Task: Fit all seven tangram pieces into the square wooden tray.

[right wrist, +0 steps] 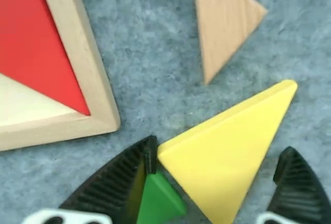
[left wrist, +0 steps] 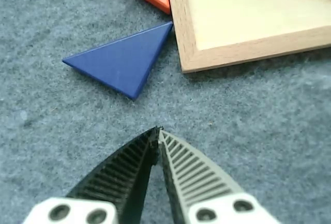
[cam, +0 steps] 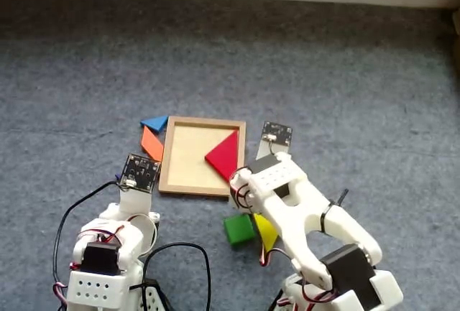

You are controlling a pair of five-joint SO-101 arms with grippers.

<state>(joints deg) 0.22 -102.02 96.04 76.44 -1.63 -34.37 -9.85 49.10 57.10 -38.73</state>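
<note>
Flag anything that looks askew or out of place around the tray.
The yellow triangle, inside the open right pincer, lies flat on the carpet beside the green piece. Nothing looks damaged.

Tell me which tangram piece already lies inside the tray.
The red triangle: it alone lies inside the tray. The blue piece, orange piece, green piece and yellow piece lie outside it.
</note>
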